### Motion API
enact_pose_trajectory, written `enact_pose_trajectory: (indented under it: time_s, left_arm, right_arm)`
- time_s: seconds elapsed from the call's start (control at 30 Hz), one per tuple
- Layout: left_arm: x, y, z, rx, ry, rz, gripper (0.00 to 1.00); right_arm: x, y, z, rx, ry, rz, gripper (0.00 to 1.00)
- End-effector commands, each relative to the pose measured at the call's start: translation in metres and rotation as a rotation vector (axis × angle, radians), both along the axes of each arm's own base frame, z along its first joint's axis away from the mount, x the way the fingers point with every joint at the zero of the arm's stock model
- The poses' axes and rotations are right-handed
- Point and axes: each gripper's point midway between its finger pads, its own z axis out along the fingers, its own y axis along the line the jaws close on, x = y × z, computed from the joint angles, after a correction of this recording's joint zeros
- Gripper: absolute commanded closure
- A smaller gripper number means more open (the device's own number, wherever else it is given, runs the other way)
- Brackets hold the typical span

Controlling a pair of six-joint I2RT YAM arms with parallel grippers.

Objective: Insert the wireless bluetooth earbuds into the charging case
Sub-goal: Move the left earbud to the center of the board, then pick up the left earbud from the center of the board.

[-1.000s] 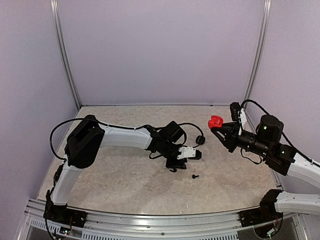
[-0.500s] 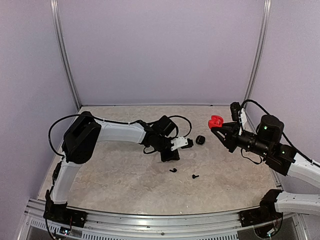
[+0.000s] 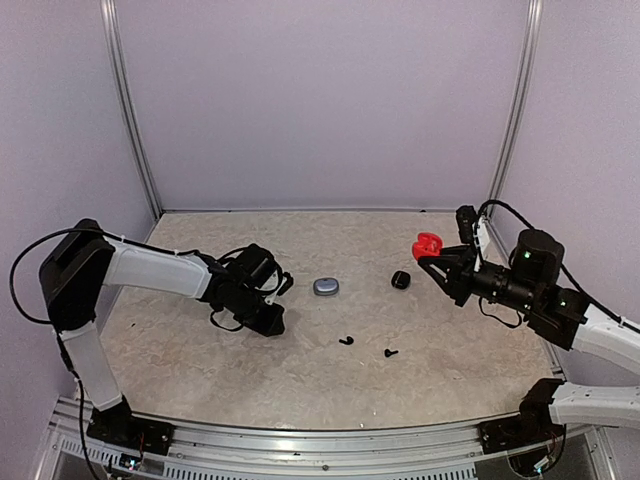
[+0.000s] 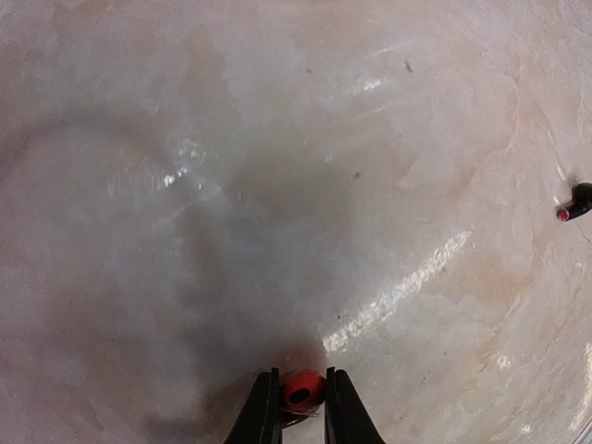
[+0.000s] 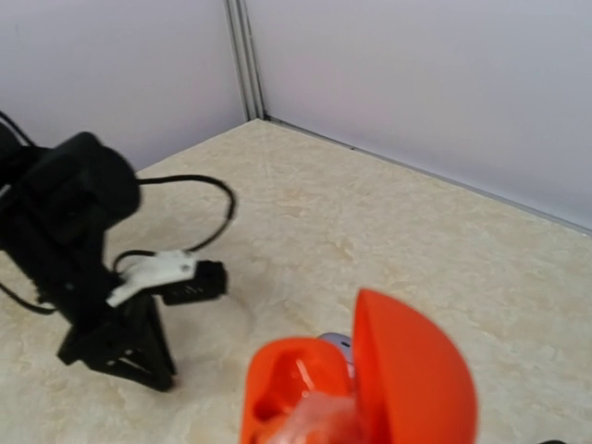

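Observation:
My left gripper (image 3: 270,324) is low over the table at the left and is shut on a small red earbud (image 4: 302,389). My right gripper (image 3: 432,256) is raised at the right and holds a red charging case (image 3: 429,243) with its lid open. The right wrist view shows the case's empty-looking hollow (image 5: 289,384) and its upright lid (image 5: 412,379). Two black earbuds (image 3: 346,341) (image 3: 390,352) lie on the table between the arms. One black earbud also shows at the right edge of the left wrist view (image 4: 577,201). I see no grey earbuds.
A closed grey case (image 3: 325,287) lies at mid table. A small black case (image 3: 401,280) lies to its right, near the right gripper. The beige table is enclosed by lilac walls with metal posts (image 3: 131,110).
My left arm has swung from the centre of the table to the left, which uncovers the grey case. The right arm with the red case has hardly moved.

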Motion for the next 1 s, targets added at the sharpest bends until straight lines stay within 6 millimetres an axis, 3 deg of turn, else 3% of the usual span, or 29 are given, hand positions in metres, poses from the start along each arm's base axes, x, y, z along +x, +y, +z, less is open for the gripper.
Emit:
enact_pose_trajectory:
  time_s: [0.0, 0.17, 0.37, 0.47, 0.7, 0.97]
  left_arm:
    - [-0.014, 0.015, 0.009, -0.094, 0.106, 0.369, 0.90]
    - [-0.018, 0.027, 0.011, -0.099, 0.118, 0.554, 0.85]
    - [-0.009, 0.042, 0.015, 0.027, 0.065, 0.558, 0.61]
    - [-0.001, 0.047, 0.024, 0.059, 0.047, 0.525, 0.56]
    - [0.000, 0.026, 0.044, 0.126, -0.004, 0.211, 0.56]
    - [-0.005, 0.032, 0.018, 0.235, 0.085, 0.133, 0.62]
  right_arm:
    - [0.004, 0.001, 0.000, 0.018, -0.007, 0.008, 1.00]
    - [0.006, 0.003, 0.001, 0.012, -0.012, 0.009, 1.00]
    - [0.006, 0.003, -0.001, 0.004, -0.010, 0.010, 1.00]
    - [0.004, 0.002, 0.000, 0.006, -0.012, 0.009, 1.00]
    - [0.002, 0.001, -0.002, 0.006, -0.011, 0.014, 1.00]
    - [0.001, 0.002, -0.003, 0.000, -0.005, 0.023, 1.00]
